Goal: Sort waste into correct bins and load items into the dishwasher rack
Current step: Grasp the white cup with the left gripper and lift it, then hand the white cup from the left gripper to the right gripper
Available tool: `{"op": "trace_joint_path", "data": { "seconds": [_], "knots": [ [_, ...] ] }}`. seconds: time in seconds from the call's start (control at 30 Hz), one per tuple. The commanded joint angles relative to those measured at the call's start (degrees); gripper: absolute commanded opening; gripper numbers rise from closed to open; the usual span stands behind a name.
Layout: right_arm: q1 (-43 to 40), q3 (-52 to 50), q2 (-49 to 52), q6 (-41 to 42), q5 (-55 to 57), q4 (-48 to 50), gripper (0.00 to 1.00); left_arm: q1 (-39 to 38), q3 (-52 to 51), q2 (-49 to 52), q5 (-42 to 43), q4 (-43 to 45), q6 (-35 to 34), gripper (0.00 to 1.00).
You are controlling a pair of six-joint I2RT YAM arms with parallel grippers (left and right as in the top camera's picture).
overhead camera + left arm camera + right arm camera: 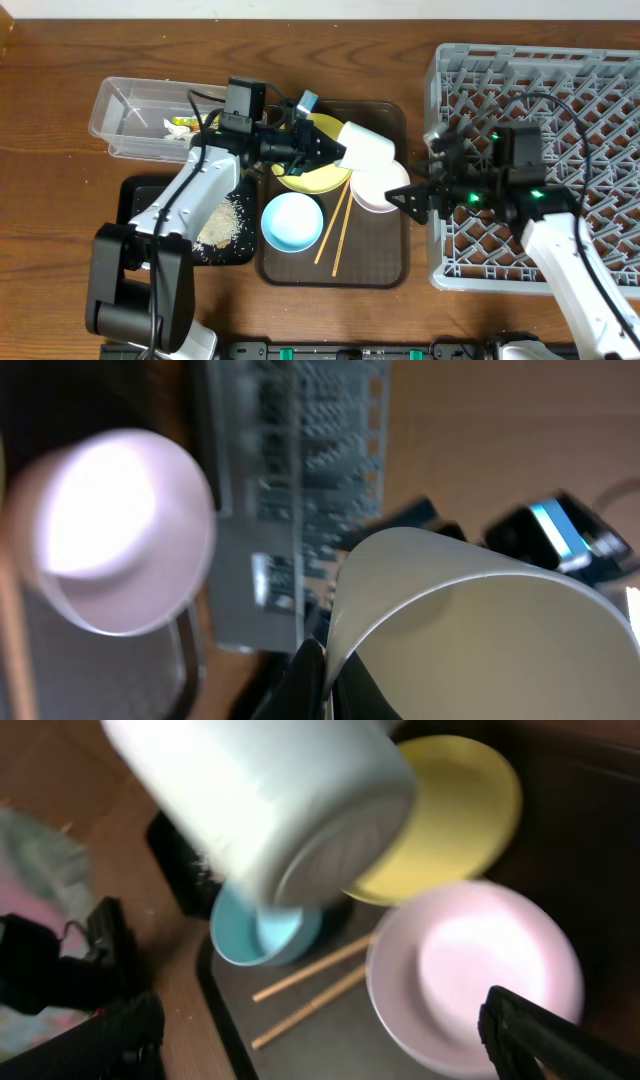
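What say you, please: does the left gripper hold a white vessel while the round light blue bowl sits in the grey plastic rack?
Overhead shows the light blue bowl on the dark brown serving tray, not in the rack; the rest stands.

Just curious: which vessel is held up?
The white cup, tipped in the left gripper; the light blue bowl and pale pink bowl sit on the brown tray.

The white cup (368,148) hides part of the yellow plate (312,180)

Was bare brown wooden table (50,150); bore clear tub (125,115) at ten o'clock, black tray (135,192) at eight, serving tray (375,250) centre, rack (600,90) at three.
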Motion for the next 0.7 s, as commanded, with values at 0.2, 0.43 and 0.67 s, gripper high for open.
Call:
{"op": "trace_joint_path", "data": {
  "seconds": [0.2,0.43,0.67],
  "knots": [
    [2.29,0.9,2.14,-2.27,-13.9,15.13,0.98,-0.9,0.57,0.15,7.78,0.17,-0.96,0.06],
    [2.29,0.9,2.14,-2.27,-14.93,17.77,0.83,-0.9,0.57,0.15,9.79,0.22,-1.79,0.06],
    [2.29,0.9,2.14,-2.27,-14.91,17.81,0.66,-0.9,0.57,0.15,10.71,0.2,-2.23,0.06]
  ]
}}
